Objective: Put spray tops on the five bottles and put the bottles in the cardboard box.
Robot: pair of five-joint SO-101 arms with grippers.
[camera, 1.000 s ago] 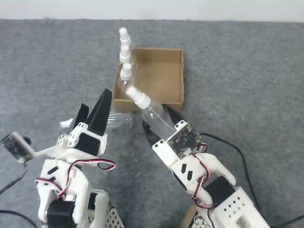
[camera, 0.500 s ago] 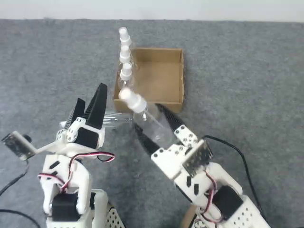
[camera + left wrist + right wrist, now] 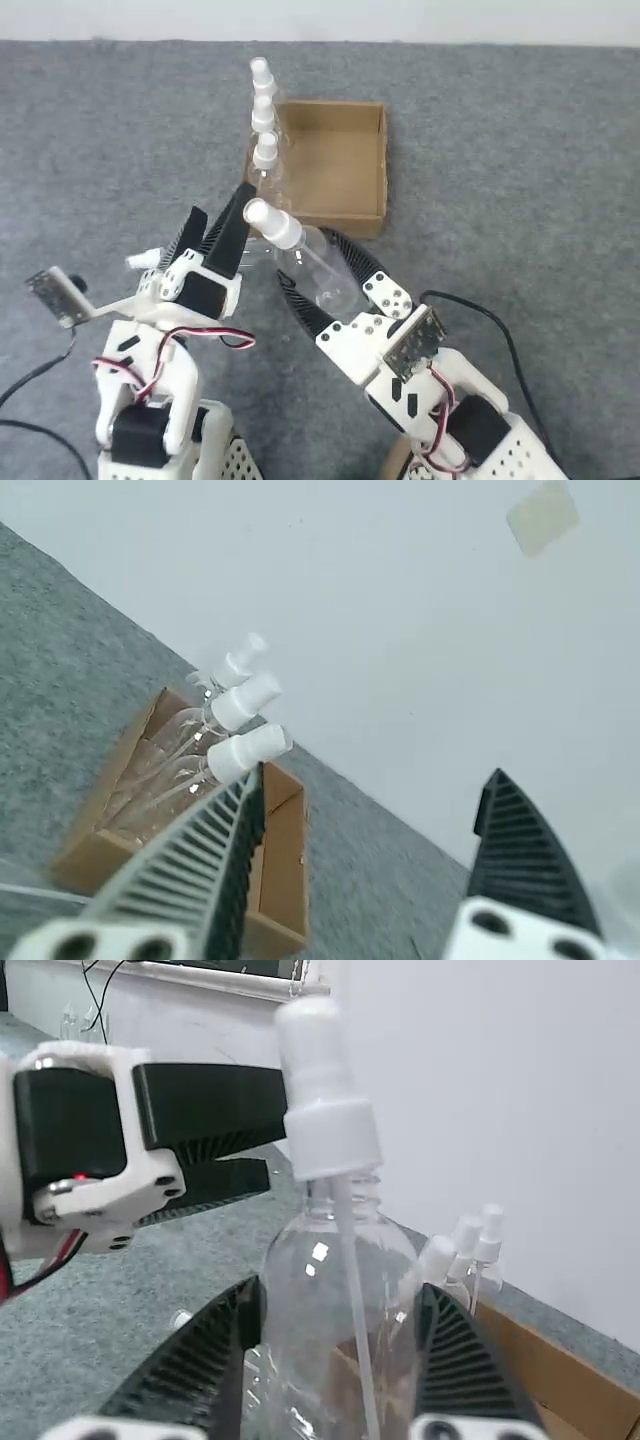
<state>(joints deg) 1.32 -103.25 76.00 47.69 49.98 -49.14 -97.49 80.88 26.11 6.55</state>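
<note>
Right gripper [image 3: 304,255] jaws clamp 1 bottle [image 3: 325,275] near the cardboard box [image 3: 340,165].

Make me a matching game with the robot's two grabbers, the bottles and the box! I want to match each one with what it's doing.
Things:
1. left gripper
2. right gripper
3. three capped bottles
4. cardboard box

States:
A. leaning together in the box, along one side
B. open, holding nothing
C. brown, open at the top
D. shut on a clear bottle with a white spray top

Pairs: 1-B, 2-D, 3-A, 4-C
</note>
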